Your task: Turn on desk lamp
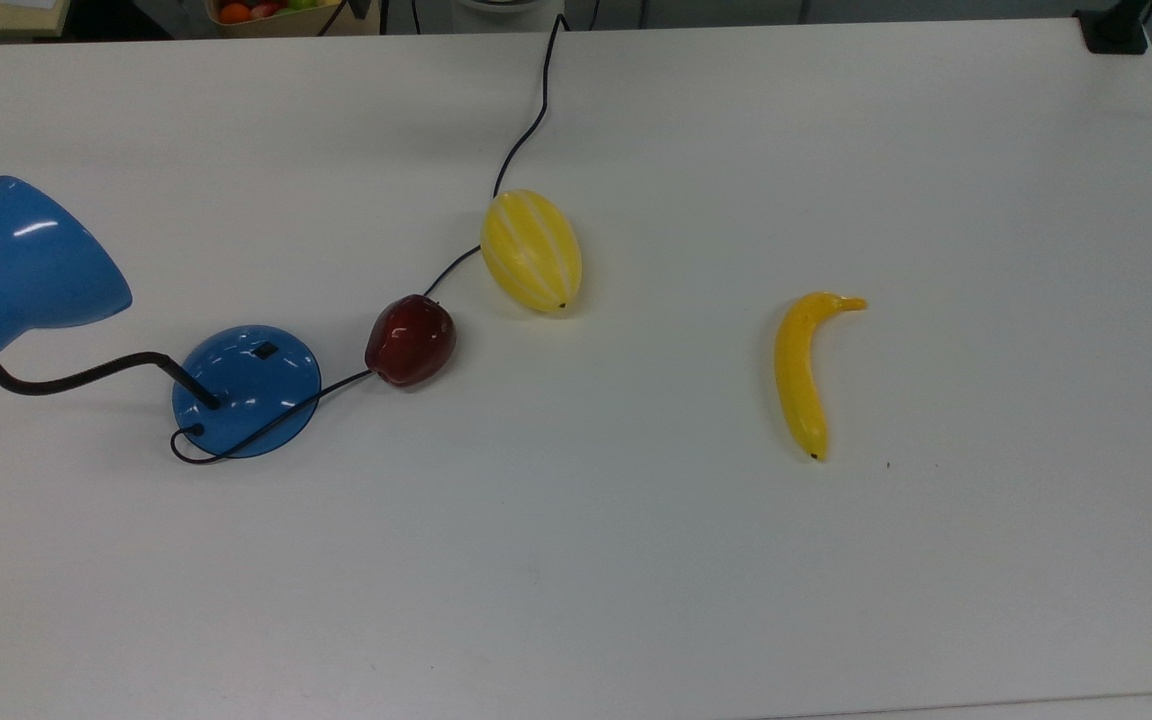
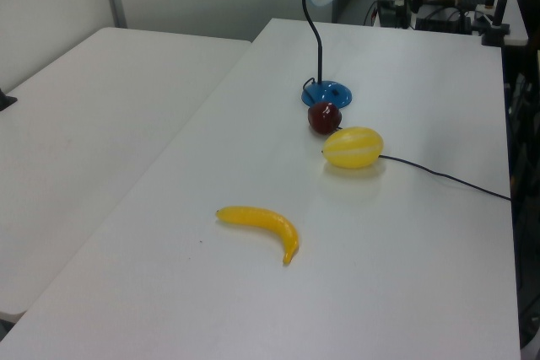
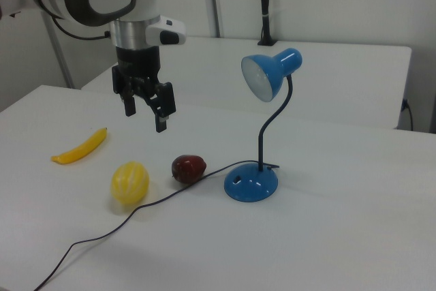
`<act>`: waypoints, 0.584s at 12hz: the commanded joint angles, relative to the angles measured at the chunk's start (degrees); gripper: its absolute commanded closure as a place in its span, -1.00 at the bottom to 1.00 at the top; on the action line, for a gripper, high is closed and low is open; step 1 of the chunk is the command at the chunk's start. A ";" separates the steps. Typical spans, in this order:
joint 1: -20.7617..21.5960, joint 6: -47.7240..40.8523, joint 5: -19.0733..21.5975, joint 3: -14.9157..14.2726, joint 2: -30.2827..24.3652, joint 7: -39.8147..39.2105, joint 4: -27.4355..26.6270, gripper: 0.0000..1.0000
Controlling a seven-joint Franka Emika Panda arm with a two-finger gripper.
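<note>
While the tool (image 3: 145,108) hung with fingers spread wide above the desk (image 3: 327,236), the desk lamp (image 3: 262,134) stood well apart toward the right view's right.

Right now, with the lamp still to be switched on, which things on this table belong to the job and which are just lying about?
Belongs to the job:
- desk lamp, with the black switch on its blue base and its cord
- gripper, open, hanging above the table

Just lying about:
- red apple, lying on the cord
- yellow melon, also on the cord
- banana, well apart from the lamp
</note>
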 commanded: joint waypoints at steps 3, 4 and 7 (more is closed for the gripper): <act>-0.05 -2.50 0.45 -0.12 -0.36 -1.29 0.60 -1.00; 0.04 -2.59 0.45 -0.12 -0.44 -1.29 0.43 -1.00; 0.30 -2.77 0.28 -0.03 -0.36 -1.20 0.43 -1.00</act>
